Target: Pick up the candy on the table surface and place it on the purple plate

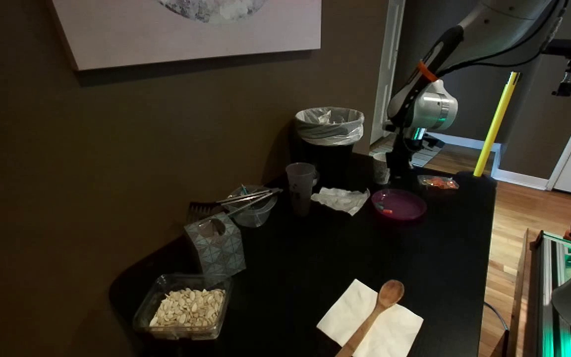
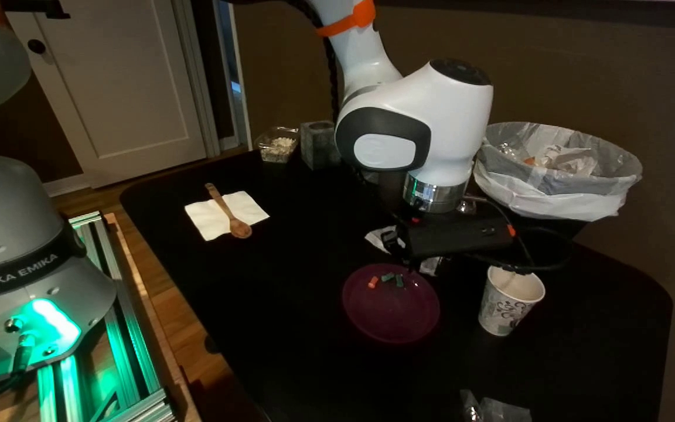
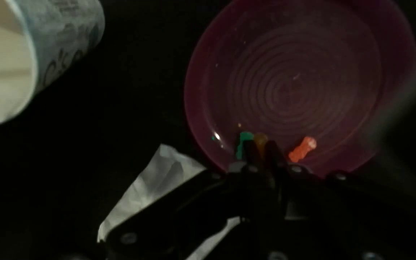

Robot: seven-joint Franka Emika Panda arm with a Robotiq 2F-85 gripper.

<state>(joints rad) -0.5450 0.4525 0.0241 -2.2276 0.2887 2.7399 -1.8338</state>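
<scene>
Pincer looks clenched around the amber candy, lower centre of the wrist view, seen against the bottom part of the purple plate; can't tell if it touches. Likely light, softish, maybe tacky: pinch mid-body, modest force, since a hard squeeze could squash it or make it stick on release. Green candy and orange candy lie on the plate, left and right of it in frame.

1. A room resembling a home surrounds a black table.
2. A picture hangs on a brown wall above the table.
3. Wood flooring runs beside the table, a panelled door beyond it.
4. A wooden spoon lies across a napkin on the table.
</scene>
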